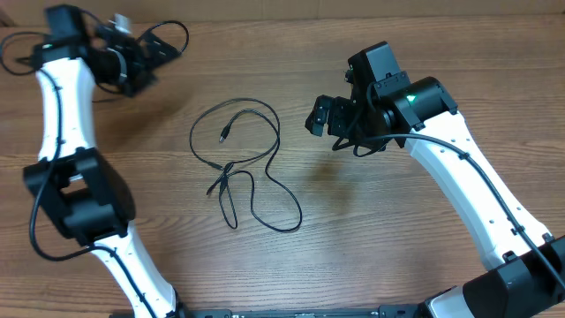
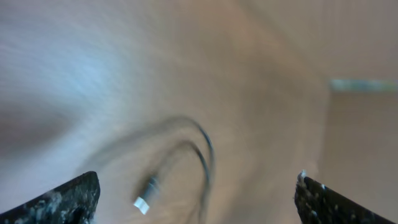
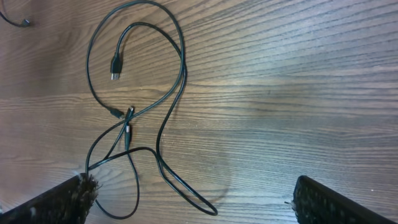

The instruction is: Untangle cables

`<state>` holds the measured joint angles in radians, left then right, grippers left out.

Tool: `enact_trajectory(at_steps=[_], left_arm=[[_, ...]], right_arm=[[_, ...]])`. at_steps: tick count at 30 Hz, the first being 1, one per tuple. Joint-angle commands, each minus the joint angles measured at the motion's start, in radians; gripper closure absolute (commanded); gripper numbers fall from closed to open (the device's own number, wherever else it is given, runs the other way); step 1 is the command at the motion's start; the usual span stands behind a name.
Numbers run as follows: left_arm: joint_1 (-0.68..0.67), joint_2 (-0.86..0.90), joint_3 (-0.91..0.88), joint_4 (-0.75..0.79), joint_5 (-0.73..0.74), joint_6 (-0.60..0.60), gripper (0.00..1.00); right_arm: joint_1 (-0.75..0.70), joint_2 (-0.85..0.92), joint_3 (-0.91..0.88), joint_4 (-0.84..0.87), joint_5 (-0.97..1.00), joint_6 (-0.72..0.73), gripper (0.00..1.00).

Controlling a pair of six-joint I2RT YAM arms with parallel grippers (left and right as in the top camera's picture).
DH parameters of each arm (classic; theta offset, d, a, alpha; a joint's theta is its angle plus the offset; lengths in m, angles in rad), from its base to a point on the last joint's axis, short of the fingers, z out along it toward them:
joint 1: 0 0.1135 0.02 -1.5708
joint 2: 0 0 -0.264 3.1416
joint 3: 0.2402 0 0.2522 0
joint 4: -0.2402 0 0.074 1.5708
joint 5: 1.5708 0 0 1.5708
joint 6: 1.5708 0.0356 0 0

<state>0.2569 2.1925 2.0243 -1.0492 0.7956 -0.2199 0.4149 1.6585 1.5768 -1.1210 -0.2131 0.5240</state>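
Surface: brown wood-grain table (image 1: 380,221), seen whole from overhead, with two white-and-black arms on it.

Task item: the cables (image 1: 226,170) lie loose in the middle of the table, between the two arms and touching neither. They form open loops that cross at several points (image 3: 129,121), not a tight knot.

Left gripper (image 1: 157,55): top left of the table, right above another cable. In its wrist view (image 2: 199,208) the jaws stand wide apart at the two bottom corners, nothing clamped.

Right gripper (image 1: 322,124): just right of the cable loops, not touching them. The jaws stand wide apart in its wrist view (image 3: 199,205), nothing between them.

Hard to make out:
- The left wrist view is smeared. A blurred cord (image 2: 208,155) with a pale tip (image 2: 144,200) shows between the fingers; I cannot tell which cord it is.
- A short strand (image 3: 15,20) is cut off at the top left corner of the right wrist view.
- Strands overlap at the crossings, so the cord count is uncertain: at least two.

Counts: arms, 2. Grippers, 2. Large plug (image 3: 115,65), 1, lying inside the upper loop (image 1: 222,135). Small plug ends at one crossing, two or three.
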Motion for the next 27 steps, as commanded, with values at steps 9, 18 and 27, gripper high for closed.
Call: enact_trajectory(at_steps=[9,18,27], left_arm=[[-0.284,0.011,-0.009,-0.223,-0.495,0.013,0.00],[-0.443,0.011,-0.010,-0.222,-0.598,0.013,0.00],[-0.539,0.011,-0.011,-0.259,-0.592,0.014,0.00]], right_arm=[[0.007,0.005,-0.005,0.000,-0.003,0.006,0.00],[0.007,0.005,-0.005,0.019,-0.002,0.006,0.00],[0.007,0.005,-0.005,-0.047,-0.002,0.006,0.00]])
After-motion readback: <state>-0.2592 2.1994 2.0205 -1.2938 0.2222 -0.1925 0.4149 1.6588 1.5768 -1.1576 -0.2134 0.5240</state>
